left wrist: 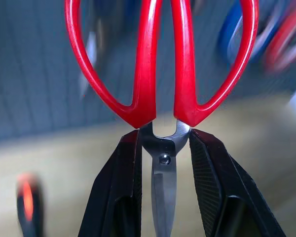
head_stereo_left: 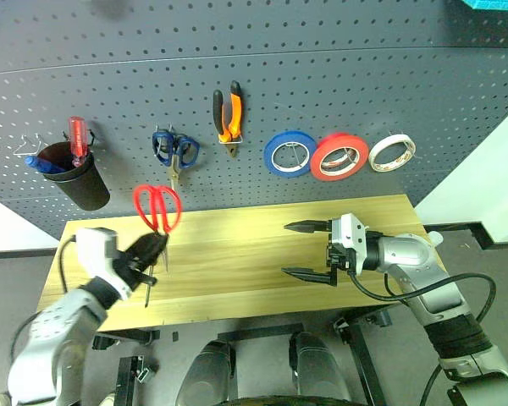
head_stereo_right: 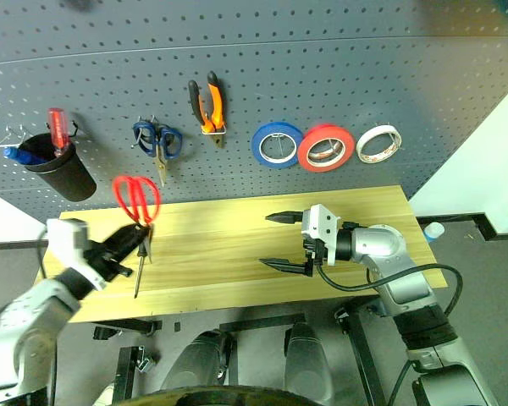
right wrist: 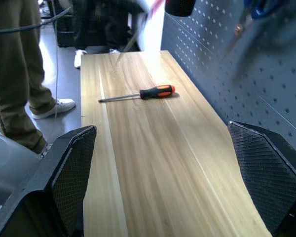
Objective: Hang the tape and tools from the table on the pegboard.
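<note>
Red-handled scissors (head_stereo_left: pixel 157 208): pinched at the pivot by the left end effector (head_stereo_left: pixel 152 251), handles upward, raised over the table's (head_stereo_left: pixel 237 254) left end, before the pegboard (head_stereo_left: pixel 322 76).
Orange-black screwdriver (right wrist: pixel 143 93): lay flat on the table, just beside the left end effector.
Right end effector (head_stereo_left: pixel 307 250): fingers spread wide, empty, over mid-table, well apart from both tools.

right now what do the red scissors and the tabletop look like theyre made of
Red-handled scissors: glossy red loops, likely moulded plastic; bare grey blades and pivot rivet look like steel. Table: light yellowish wood with visible grain lines and a smooth, faintly shiny surface; solid board or veneer cannot be told.
</note>
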Controlling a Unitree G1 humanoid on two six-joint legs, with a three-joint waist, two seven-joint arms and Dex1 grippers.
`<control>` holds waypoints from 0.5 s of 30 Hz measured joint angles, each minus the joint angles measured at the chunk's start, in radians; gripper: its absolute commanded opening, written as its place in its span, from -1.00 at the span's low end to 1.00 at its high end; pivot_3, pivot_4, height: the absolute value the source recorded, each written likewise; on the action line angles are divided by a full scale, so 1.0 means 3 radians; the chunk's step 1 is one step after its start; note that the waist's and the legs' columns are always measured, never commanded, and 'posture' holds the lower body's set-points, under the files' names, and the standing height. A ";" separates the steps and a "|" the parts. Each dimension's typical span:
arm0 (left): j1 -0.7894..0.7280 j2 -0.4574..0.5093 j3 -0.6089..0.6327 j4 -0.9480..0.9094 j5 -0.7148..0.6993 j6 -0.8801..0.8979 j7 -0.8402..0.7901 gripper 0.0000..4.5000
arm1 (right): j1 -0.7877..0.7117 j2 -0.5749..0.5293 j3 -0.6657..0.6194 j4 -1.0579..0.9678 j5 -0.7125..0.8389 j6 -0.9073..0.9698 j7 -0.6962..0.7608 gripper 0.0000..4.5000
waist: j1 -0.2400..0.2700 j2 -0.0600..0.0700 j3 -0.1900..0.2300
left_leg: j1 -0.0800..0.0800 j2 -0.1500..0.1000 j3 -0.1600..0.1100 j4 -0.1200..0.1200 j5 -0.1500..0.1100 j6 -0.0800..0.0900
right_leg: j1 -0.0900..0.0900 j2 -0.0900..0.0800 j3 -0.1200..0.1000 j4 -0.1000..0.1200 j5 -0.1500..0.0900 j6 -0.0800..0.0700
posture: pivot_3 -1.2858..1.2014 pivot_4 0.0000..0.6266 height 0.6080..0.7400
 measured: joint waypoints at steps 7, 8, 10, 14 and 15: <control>-0.0681 0.0405 0.0423 0.0220 -0.0216 -0.0511 0.0129 -0.54 | -0.0220 0.0142 -0.0017 0.0009 0.0130 0.0033 0.0041 1.00 | 0.0014 -0.0006 -0.0009 | 0.0002 0.0000 0.0000 0.0002 0.0001 -0.0001 | 0.0002 0.0003 0.0000 0.0002 0.0009 0.0008 | 0.06 -0.70 0.97; -0.0731 0.0487 0.0395 0.0270 -0.0128 -0.0577 0.0133 -0.54 | -0.0228 0.0144 -0.0021 0.0010 0.0130 0.0032 0.0041 1.00 | 0.0014 -0.0009 -0.0012 | 0.0002 0.0000 0.0000 0.0000 0.0001 -0.0001 | 0.0002 0.0003 0.0000 0.0000 0.0009 0.0009 | 0.06 -0.70 0.97; -0.0794 0.0593 0.0288 0.0350 0.0047 -0.0662 0.0139 -0.54 | -0.0234 0.0159 -0.0023 0.0013 0.0128 0.0030 0.0041 1.00 | 0.0012 -0.0011 -0.0014 | 0.0002 0.0000 0.0001 -0.0001 0.0001 -0.0001 | 0.0002 0.0003 0.0000 -0.0002 0.0009 0.0010 | 0.05 -0.71 0.97; -0.0813 0.0781 -0.0068 0.0601 0.0482 -0.0745 0.0163 -0.54 | -0.0236 0.0183 -0.0024 0.0013 0.0124 0.0026 0.0032 1.00 | 0.0009 -0.0010 -0.0015 | 0.0002 0.0000 0.0001 -0.0003 0.0001 -0.0001 | 0.0000 0.0004 0.0000 0.0000 0.0010 0.0010 | 0.04 -0.73 0.97; -0.0813 0.0820 -0.0149 0.0666 0.0574 -0.0752 0.0170 -0.54 | -0.0234 0.0183 -0.0025 0.0013 0.0123 0.0026 0.0030 1.00 | 0.0003 -0.0010 -0.0015 | 0.0003 0.0001 0.0001 -0.0003 0.0001 -0.0001 | 0.0000 0.0005 0.0000 0.0000 0.0010 0.0010 | 0.04 -0.73 0.97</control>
